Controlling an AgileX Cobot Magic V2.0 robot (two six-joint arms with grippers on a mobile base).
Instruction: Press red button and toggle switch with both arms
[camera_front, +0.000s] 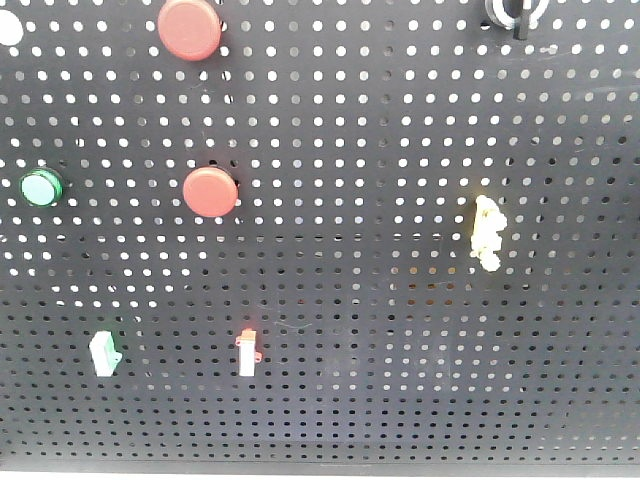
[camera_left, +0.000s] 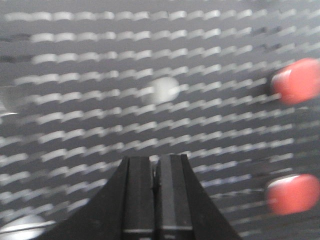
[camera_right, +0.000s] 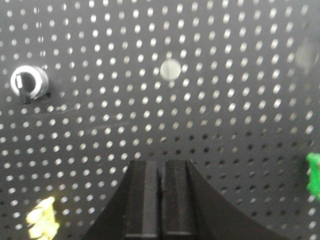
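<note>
While both arms stand short of the board (camera_front: 400, 380), nothing looks pressed.
Left gripper (camera_left: 155, 165), right gripper (camera_right: 160, 167) closed, empty; next: steer onto red button (camera_left: 297, 80), toggle switch (camera_right: 29, 81) upper right.

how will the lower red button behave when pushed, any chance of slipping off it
The lower red button looks like a rigid cap fixed in the pegboard, so it probably moves straight in rather than tilting. Its smooth face might let the shut left gripper slide off if pushed off-centre.
</note>
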